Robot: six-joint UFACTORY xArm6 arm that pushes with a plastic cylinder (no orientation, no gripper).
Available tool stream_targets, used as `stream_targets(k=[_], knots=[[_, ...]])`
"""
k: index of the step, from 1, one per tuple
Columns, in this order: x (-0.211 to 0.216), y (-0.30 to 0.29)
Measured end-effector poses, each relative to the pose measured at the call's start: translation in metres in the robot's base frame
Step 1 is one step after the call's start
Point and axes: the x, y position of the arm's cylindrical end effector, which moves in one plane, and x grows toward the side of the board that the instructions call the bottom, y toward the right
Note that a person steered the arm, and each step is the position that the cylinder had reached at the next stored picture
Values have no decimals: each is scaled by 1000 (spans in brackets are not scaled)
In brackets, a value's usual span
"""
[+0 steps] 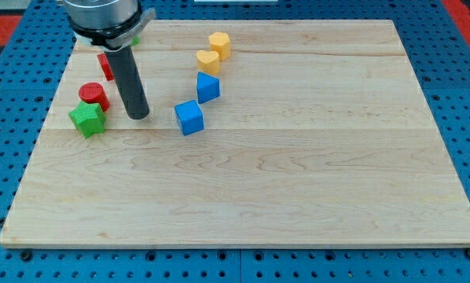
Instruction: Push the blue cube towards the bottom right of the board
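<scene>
The blue cube [189, 118] sits left of the board's middle. A second blue block [208, 87], shape unclear, stands just above and to its right. My tip [138, 116] rests on the board to the left of the blue cube, with a gap between them. A green star-shaped block [87, 119] and a red cylinder [94, 95] lie just left of my tip. The rod partly hides a red block [105, 65] behind it.
A yellow heart-shaped block [208, 61] and a yellow hexagonal block [219, 44] stand near the view's top, above the blue blocks. A bit of a green block [137, 38] shows behind the arm. The wooden board [298, 173] lies on a blue pegboard table.
</scene>
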Motion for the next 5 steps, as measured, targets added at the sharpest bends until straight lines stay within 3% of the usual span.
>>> stream_targets(k=[2,4,5], knots=[[9,72],[26,198],[54,223]])
